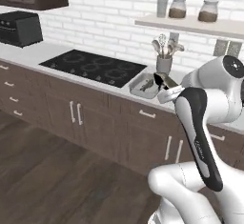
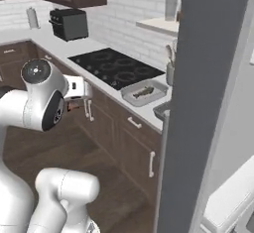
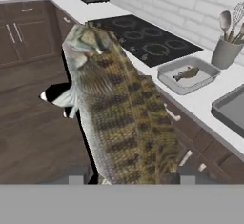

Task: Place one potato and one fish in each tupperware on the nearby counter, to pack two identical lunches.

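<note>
A big mottled brown-green fish [image 3: 114, 104] hangs in my gripper [image 3: 131, 178], which is shut on its lower end. From the left base camera the gripper [image 1: 158, 81] shows in front of the counter [image 1: 33, 56], apart from it. One tupperware [image 3: 167, 77] lies right of the black cooktop [image 3: 147, 39] with a small fish [image 3: 187, 74] inside. That tub [image 2: 158, 89] and its fish [image 2: 144, 92] also appear from the right base. A second tupperware [image 3: 233, 108] sits further right, cut off by the picture's edge. No potato is visible.
A grey utensil cup [image 3: 224, 51] stands behind the first tub. A black toaster oven [image 1: 19, 27] sits at the counter's far left. Jars [image 1: 178, 7] line a wall shelf. A tall grey panel [image 2: 208, 103] hides the right part of the counter.
</note>
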